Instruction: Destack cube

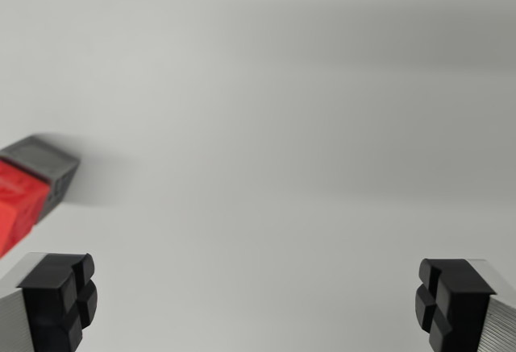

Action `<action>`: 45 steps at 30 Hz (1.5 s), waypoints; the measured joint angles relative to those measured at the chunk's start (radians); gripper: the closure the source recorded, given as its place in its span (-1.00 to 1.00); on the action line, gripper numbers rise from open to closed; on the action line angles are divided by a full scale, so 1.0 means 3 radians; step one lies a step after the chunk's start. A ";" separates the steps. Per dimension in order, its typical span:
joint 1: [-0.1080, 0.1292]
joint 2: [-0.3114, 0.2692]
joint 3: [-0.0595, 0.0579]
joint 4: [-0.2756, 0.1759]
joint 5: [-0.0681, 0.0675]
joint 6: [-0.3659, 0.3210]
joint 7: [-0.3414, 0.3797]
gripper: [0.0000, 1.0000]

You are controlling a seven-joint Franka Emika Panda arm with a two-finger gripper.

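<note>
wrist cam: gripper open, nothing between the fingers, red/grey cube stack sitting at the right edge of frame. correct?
Not quite: the stack is at the wrist view's left edge, not the right. There the red cube touches the grey cube, both partly cut off by the frame. The rest stands: the gripper is open, with only bare white surface between its fingers.

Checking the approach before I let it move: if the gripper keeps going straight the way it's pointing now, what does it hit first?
Probably just the bare white surface. The gripper has its jaws wide apart with nothing between or ahead of them. The red and grey cube stack sits off at the wrist view's left edge, outside that line, though depth is hard to judge.
</note>
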 joint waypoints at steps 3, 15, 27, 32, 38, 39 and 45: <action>0.0009 0.0000 0.0000 -0.0013 0.0000 0.0011 0.0022 -1.00; 0.0081 -0.0025 0.0009 -0.0117 0.0000 0.0090 0.0202 -1.00; 0.0188 -0.0065 0.0036 -0.0279 0.0000 0.0218 0.0500 -1.00; 0.0245 -0.0079 0.0051 -0.0359 0.0000 0.0289 0.0664 -1.00; 0.0317 -0.0091 0.0072 -0.0449 0.0000 0.0371 0.0867 -1.00; 0.0330 -0.0093 0.0077 -0.0465 0.0000 0.0388 0.0905 -1.00; 0.0408 -0.0100 0.0102 -0.0557 0.0000 0.0478 0.1137 -1.00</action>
